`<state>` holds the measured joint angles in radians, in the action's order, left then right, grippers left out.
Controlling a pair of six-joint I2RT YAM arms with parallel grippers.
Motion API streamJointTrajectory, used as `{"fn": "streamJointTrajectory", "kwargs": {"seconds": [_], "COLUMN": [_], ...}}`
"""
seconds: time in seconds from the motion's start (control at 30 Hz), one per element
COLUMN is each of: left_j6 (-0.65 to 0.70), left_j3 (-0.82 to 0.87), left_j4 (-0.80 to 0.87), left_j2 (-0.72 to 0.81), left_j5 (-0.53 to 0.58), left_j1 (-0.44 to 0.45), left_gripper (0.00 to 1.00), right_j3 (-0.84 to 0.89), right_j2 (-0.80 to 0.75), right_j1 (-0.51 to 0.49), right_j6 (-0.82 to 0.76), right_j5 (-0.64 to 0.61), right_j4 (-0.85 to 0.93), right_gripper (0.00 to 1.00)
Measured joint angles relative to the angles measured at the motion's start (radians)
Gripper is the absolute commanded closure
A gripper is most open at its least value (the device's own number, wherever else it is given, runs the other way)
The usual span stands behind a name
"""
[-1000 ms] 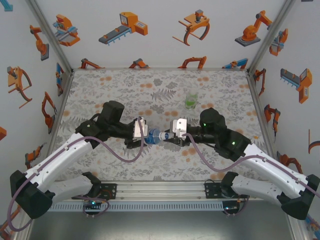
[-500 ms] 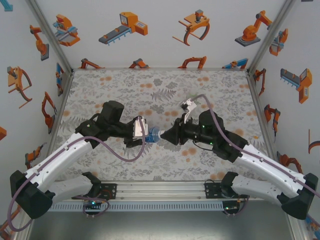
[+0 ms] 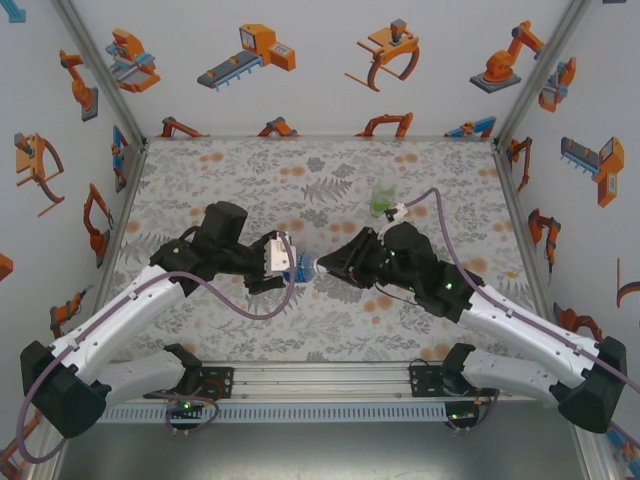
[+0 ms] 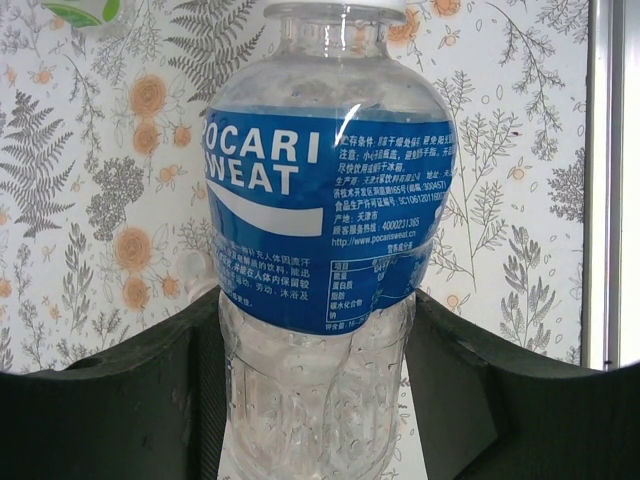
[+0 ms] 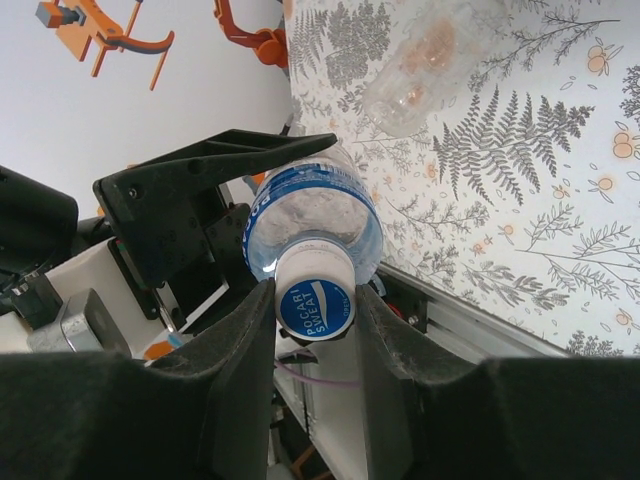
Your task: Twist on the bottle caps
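Note:
The blue-label bottle [image 3: 304, 267] hangs sideways above the table between the two arms. My left gripper [image 4: 315, 400] is shut on its clear lower body, one finger [image 4: 190, 400] on each side; the label [image 4: 325, 220] faces the left wrist camera. My right gripper [image 5: 315, 310] is shut on the bottle cap [image 5: 315, 300], white with a blue printed top, which sits on this bottle's neck [image 5: 310, 215]. In the top view the right gripper [image 3: 325, 268] meets the bottle's mouth end. A greenish bottle [image 3: 383, 197] stands upright behind the right arm.
A plain clear bottle [image 5: 425, 60] lies on the patterned table in the right wrist view. The metal rail [image 3: 320, 378] runs along the near edge. The greenish bottle's base [image 4: 85, 10] shows at the upper left of the left wrist view.
The right wrist has rolled about its axis while its jaws stayed on the cap; its camera mount swung from the top over to the back. The left arm and bottle stayed put.

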<state>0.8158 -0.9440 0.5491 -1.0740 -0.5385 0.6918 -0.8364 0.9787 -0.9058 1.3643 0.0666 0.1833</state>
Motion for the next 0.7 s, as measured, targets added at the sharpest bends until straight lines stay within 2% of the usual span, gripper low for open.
{"fn": "streamJointTrajectory", "kwargs": {"seconds": [0.07, 0.13, 0.3, 0.5, 0.7], "left_j6": [-0.001, 0.000, 0.000, 0.001, 0.001], "left_j3": [0.000, 0.000, 0.000, 0.000, 0.000], "left_j4": [-0.014, -0.022, -0.023, -0.023, -0.023], "left_j2": [0.000, 0.000, 0.001, 0.001, 0.001], "left_j5": [-0.005, -0.027, -0.065, -0.072, -0.072], "left_j1": [0.000, 0.005, 0.016, 0.016, 0.016], "left_gripper": [1.00, 1.00, 1.00, 1.00, 1.00], "right_j3": [-0.019, -0.044, -0.113, -0.170, -0.194], "right_j2": [-0.002, -0.007, -0.049, -0.083, -0.063], "right_j1": [0.000, 0.000, 0.006, 0.007, 0.006], "right_j6": [-0.029, -0.089, -0.297, -0.766, -1.304], "right_j5": [-0.009, -0.031, -0.087, -0.038, 0.198], "right_j4": [0.022, 0.047, 0.074, 0.056, 0.050], "right_gripper": [0.58, 0.51, 0.49, 0.50, 0.50]}}
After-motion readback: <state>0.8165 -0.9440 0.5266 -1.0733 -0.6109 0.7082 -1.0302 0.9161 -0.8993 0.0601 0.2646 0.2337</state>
